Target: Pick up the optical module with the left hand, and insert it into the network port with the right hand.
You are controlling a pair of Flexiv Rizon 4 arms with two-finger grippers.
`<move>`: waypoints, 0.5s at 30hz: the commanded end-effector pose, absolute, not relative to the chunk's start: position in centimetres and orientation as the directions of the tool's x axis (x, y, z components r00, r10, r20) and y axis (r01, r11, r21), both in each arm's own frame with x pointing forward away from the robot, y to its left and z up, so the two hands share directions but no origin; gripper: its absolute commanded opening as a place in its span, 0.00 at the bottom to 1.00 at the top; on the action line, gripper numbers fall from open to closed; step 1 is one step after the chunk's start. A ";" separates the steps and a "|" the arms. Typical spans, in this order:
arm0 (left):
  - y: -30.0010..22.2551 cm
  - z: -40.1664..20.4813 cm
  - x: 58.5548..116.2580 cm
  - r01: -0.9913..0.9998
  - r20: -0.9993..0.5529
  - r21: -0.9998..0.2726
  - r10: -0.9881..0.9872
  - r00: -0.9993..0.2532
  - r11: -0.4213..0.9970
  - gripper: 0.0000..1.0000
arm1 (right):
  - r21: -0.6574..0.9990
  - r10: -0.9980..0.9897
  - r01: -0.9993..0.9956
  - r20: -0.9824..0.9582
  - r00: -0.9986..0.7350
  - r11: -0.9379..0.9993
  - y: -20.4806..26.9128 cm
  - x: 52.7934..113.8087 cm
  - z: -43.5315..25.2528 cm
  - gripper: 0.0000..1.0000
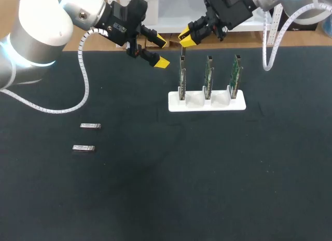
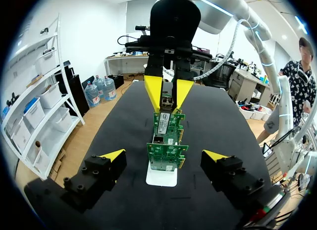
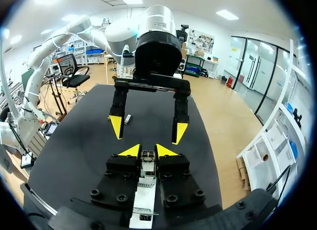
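Dark matte table (image 1: 207, 189) carrying a white plastic rack (image 1: 207, 104) that stands three thin green circuit boards (image 1: 209, 75) upright on edge.
At upper middle of the head view, the right end effector (image 1: 188, 38) pinches a small boxy metal module (image 3: 147, 159) between its narrowed yellow tips, directly over the leftmost board (image 1: 182, 80). Just left of it, the left end effector (image 1: 161, 52) has its fingers spread wide and grips nothing. Two slim silvery modules lie flat at middle left, one (image 1: 90, 126) above the other (image 1: 83, 148), well apart from the rack.
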State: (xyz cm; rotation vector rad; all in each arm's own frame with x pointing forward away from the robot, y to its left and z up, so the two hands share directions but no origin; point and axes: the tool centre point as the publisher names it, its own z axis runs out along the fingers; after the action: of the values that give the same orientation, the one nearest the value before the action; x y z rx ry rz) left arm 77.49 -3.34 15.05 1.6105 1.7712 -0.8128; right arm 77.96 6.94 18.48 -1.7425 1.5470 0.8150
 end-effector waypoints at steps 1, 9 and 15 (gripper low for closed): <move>-3.4 15.1 77.7 0.996 -0.772 -0.047 0.631 -0.082 0.072 1.00 | -0.071 -0.578 -0.994 -0.810 0.105 -0.081 7.1 77.9 18.5 0.00; -3.4 15.1 77.7 0.996 -0.772 -0.047 0.631 -0.082 0.072 1.00 | -0.086 -0.585 -0.992 -0.802 0.125 -0.094 7.9 78.2 18.2 0.00; -3.4 15.1 77.7 0.996 -0.772 -0.047 0.631 -0.082 0.072 1.00 | -0.086 -0.597 -0.992 -0.793 0.123 -0.091 7.7 78.4 17.9 0.00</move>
State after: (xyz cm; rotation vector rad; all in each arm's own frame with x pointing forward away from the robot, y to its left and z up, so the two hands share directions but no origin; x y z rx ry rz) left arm 77.49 -3.34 15.05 1.6105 1.7712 -0.8127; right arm 78.27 7.65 17.91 -1.7617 1.5392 0.7924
